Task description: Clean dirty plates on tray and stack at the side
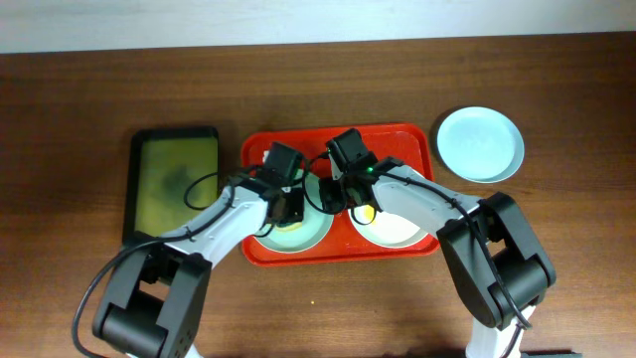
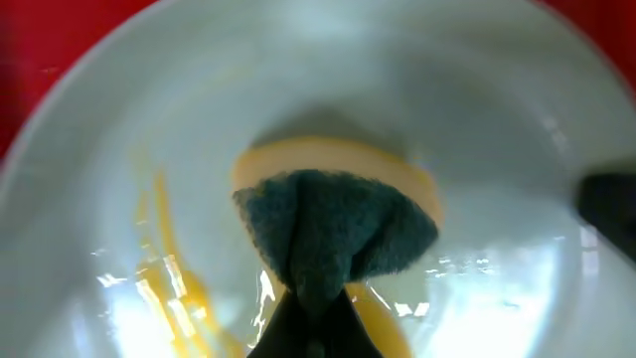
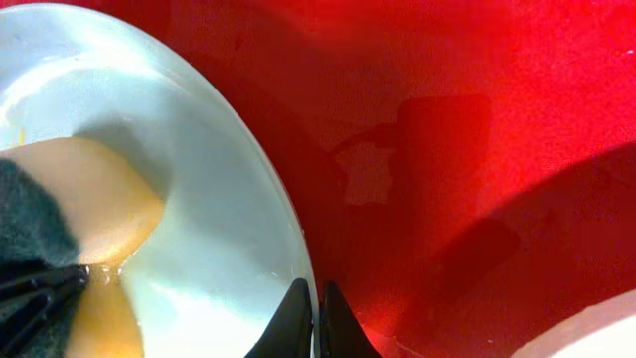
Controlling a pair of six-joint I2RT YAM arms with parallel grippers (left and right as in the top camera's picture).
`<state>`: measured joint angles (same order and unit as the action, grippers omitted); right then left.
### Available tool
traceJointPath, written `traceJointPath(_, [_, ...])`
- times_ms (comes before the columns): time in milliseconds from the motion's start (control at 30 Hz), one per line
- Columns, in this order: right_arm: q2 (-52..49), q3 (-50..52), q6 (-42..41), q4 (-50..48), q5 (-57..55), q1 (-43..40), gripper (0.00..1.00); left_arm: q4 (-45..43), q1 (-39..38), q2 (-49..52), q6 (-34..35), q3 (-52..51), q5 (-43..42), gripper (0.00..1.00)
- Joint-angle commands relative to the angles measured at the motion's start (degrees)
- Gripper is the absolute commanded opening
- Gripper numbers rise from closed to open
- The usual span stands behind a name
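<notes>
The red tray holds the pale green plate on its left and the white plate, with a yellow smear, on its right. The pale blue plate lies on the table to the right of the tray. My left gripper is shut on a yellow and dark green sponge, pressed on the green plate beside yellow smears. My right gripper is shut on the green plate's rim, over the tray. It also shows in the overhead view.
A black-rimmed olive-green tray lies left of the red tray. The table's far edge meets a white wall. In the right wrist view the sponge and the white plate's edge show.
</notes>
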<state>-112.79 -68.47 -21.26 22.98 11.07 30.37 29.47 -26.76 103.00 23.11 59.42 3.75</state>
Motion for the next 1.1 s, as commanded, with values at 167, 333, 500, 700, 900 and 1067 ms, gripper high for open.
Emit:
traceJointPath(167, [-3.82, 1.07, -0.48, 0.81, -3.58, 0.24, 0.04, 7.45, 0.17, 2.21, 0.26, -0.37, 22.73, 0.00])
traceJointPath(333, [-3.82, 1.07, -0.48, 0.81, -3.58, 0.24, 0.04, 7.78, 1.33, 0.61, 1.33, 1.79, 21.64, 0.00])
traceJointPath(500, [-3.82, 1.07, -0.46, 0.74, -3.61, 0.24, 0.04, 5.55, 1.51, -2.01, 5.01, 3.80, 6.86, 0.00])
traceJointPath(700, [-3.82, 1.07, -0.46, 0.59, -3.58, 0.24, 0.04, -1.44, 2.54, -0.94, 5.75, 3.56, -9.75, 0.00])
traceJointPath(900, [-3.82, 1.07, -0.46, 0.55, -3.61, 0.24, 0.04, -2.54, 3.34, 4.22, 5.57, 3.56, -1.05, 0.00])
traceJointPath(1067, [-3.82, 1.07, -0.46, 0.63, -3.61, 0.24, 0.04, -2.54, 4.44, 9.14, 5.53, 3.58, 13.33, 0.00])
